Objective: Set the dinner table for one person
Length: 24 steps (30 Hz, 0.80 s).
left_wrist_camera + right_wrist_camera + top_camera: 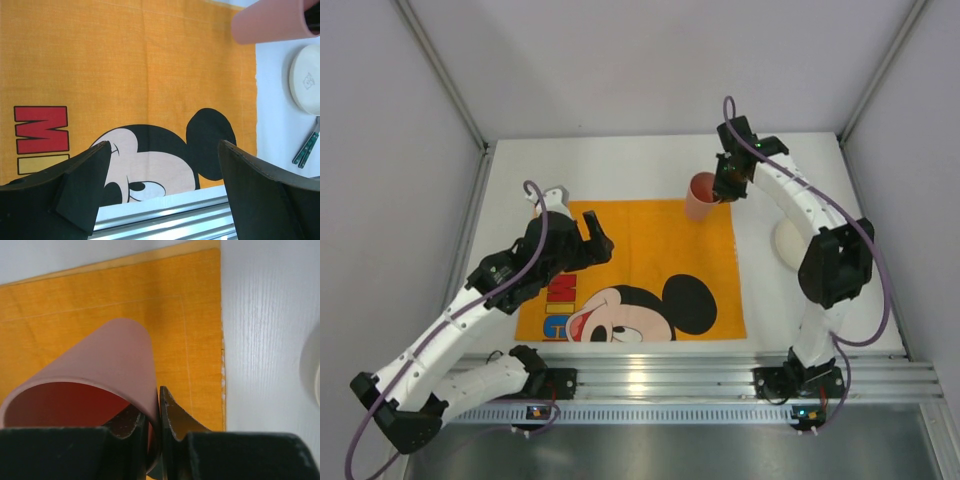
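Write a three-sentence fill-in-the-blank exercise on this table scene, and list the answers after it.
1. The right arm's fingers are shut on the rim of the tall plastic cup, whose colour is ____.
2. The left arm's fingers stand ____, holding nothing, above the orange cloth Mickey Mouse placemat.
3. The round white dish lies on the plain white tabletop, to the ____ of the placemat.

Missing words: pink; open; right.

Placemat (650,240) middle free; cup (699,196), dish (786,245) block right.

Pink cup (701,194) in right pincer (725,186)
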Tool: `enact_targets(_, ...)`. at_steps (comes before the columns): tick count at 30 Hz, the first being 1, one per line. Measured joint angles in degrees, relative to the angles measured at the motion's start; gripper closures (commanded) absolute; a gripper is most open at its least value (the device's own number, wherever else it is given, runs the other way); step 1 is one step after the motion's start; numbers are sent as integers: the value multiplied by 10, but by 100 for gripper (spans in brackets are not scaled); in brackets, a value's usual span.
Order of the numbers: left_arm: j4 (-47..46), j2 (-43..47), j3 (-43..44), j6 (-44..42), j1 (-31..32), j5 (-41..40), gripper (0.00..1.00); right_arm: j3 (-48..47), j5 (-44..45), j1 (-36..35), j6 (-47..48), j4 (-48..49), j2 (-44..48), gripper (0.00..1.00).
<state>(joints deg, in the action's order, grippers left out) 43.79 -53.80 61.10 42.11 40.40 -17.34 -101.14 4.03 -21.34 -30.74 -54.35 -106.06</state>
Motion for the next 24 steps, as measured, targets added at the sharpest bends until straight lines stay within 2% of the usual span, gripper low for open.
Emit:
enact_targets(6, 17, 46, -1, 2, 0, -1, 7, -1, 44, -7, -18, -28, -86, 99)
enact_targets(9, 30, 66, -2, 5, 0, -2, 7, -16, 57, -15, -23, -39, -99, 91)
enact_targets(10, 34, 73, -2, 5, 0, -3, 7, -21, 58, -20, -24, -39, -101, 86)
enact_targets(13, 43, 82, -3, 5, 0, -5, 7, -25, 59, -34, -32, -40, -106, 54)
enact_targets(14, 45, 83, -3, 5, 0, -5, 7, -26, 59, -37, -34, -42, -108, 39)
enact_targets(16, 45, 83, -3, 4, 0, -5, 7, -31, 61, -40, -37, -48, -108, 30)
enact_targets(20, 46, 83, -8, 2, 0, -5, 6, -60, 66, -41, -35, -65, -108, 6)
enact_targets(24, 45, 82, -9, -4, 0, -4, 6, -74, 75, -35, -31, -78, -84, 1)
